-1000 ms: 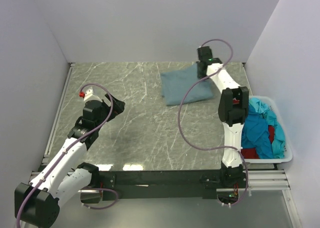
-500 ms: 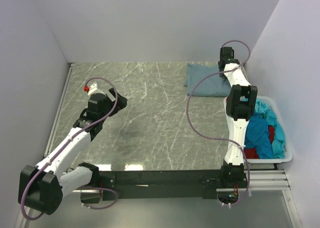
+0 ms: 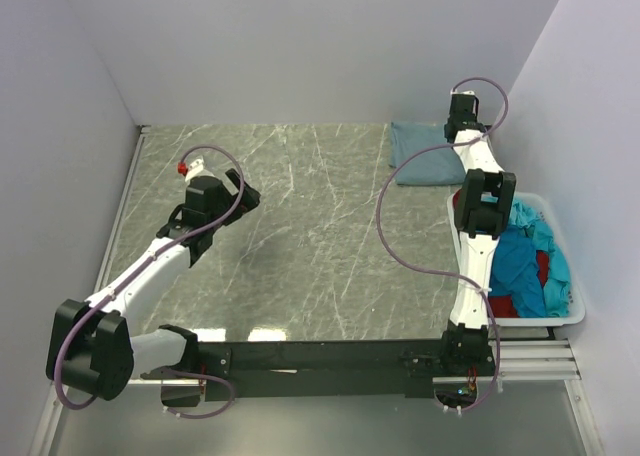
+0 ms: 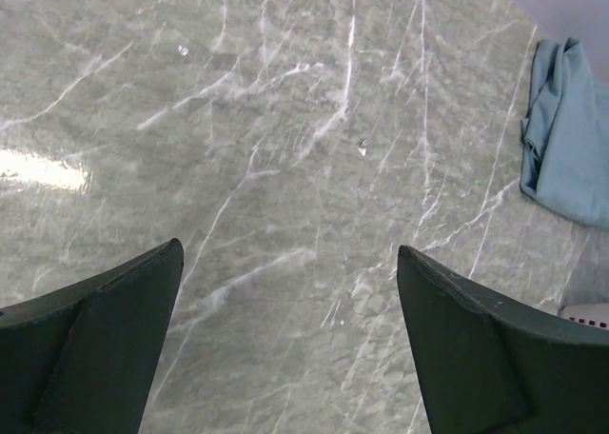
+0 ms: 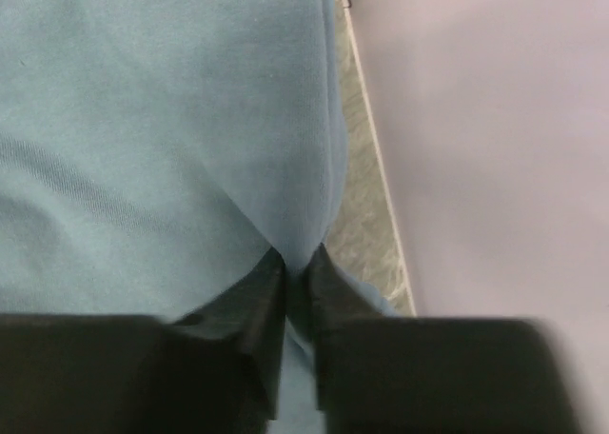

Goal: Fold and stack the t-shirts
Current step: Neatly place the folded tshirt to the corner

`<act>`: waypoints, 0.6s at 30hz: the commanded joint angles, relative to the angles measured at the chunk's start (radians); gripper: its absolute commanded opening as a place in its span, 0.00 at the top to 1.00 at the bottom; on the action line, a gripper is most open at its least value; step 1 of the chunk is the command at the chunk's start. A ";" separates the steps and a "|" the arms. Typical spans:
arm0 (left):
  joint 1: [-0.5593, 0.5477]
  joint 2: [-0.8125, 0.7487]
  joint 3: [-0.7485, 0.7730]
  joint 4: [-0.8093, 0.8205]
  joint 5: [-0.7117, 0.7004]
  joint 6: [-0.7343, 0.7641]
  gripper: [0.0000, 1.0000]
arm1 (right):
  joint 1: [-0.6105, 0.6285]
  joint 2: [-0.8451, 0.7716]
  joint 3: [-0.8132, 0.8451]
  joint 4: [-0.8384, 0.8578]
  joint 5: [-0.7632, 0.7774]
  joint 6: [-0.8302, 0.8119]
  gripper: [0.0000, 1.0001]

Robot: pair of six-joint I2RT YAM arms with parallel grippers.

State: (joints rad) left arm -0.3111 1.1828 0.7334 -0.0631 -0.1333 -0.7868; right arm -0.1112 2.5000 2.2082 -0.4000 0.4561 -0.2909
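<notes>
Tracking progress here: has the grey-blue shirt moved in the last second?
Yes. The grey-blue shirt slid rightward in the top view, ending just beyond the white bin.

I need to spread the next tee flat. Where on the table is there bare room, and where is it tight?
Bare marble spans the middle of the table, from the open left gripper to the right arm, and the far left corner. Crowded: the far right corner, where the right gripper pinches the grey-blue t-shirt, near the white bin.
</notes>
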 commanded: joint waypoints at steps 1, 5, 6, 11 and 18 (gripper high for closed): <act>0.004 -0.003 0.057 0.055 -0.017 0.017 0.01 | -0.019 -0.013 0.054 0.095 0.047 -0.031 0.72; 0.004 -0.002 0.064 0.051 -0.023 0.021 0.01 | -0.021 -0.035 0.056 0.113 0.067 -0.011 0.17; 0.004 -0.002 0.067 0.049 -0.026 0.024 0.01 | -0.019 -0.042 0.054 0.112 0.072 -0.004 0.17; 0.004 -0.043 0.066 0.039 -0.038 0.035 0.01 | -0.012 -0.189 -0.051 0.101 0.023 0.100 0.13; 0.004 -0.187 0.017 0.033 -0.072 0.024 0.01 | 0.091 -0.501 -0.339 0.156 -0.008 0.216 0.11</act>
State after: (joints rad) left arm -0.3111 1.0775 0.7578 -0.0521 -0.1650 -0.7712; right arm -0.0856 2.1925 1.9228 -0.3191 0.4603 -0.1638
